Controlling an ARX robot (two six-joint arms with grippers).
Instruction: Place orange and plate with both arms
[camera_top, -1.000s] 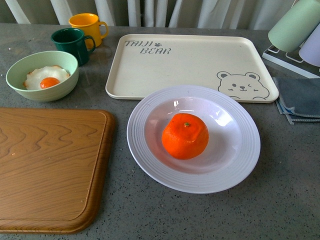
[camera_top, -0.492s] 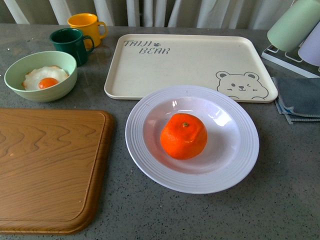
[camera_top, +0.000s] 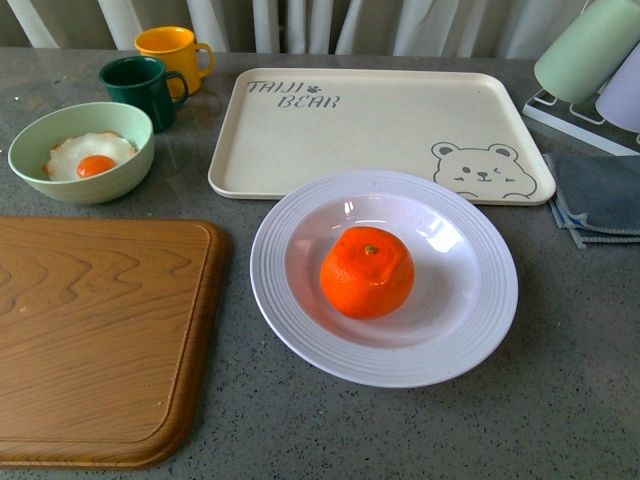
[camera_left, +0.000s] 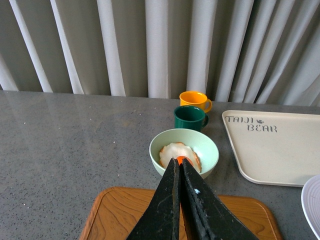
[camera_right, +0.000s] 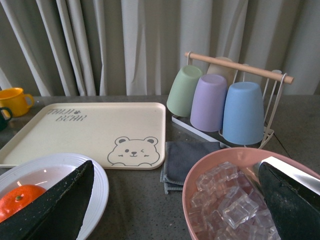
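The orange (camera_top: 367, 272) lies in the middle of the white ridged plate (camera_top: 475, 335), which rests on the grey counter just in front of the cream bear tray (camera_top: 370, 130). Neither gripper shows in the front view. In the left wrist view my left gripper (camera_left: 179, 162) is shut and empty, held above the wooden board (camera_left: 115, 215) and pointing toward the green bowl. In the right wrist view my right gripper (camera_right: 175, 195) is open wide and empty; the orange (camera_right: 17, 199) and the plate's rim (camera_right: 97, 187) lie beside one finger.
A pale green bowl (camera_top: 30, 145) with a fried egg, a dark green mug (camera_top: 140, 85) and a yellow mug (camera_top: 175, 50) stand at the back left. A wooden board (camera_top: 100, 335) lies at the left. A grey cloth (camera_top: 600, 200), a cup rack (camera_right: 225, 100) and a pink bowl of ice (camera_right: 200, 172) are to the right.
The whole front view has shifted very slightly to the left. The orange and the plate have not moved on the counter.
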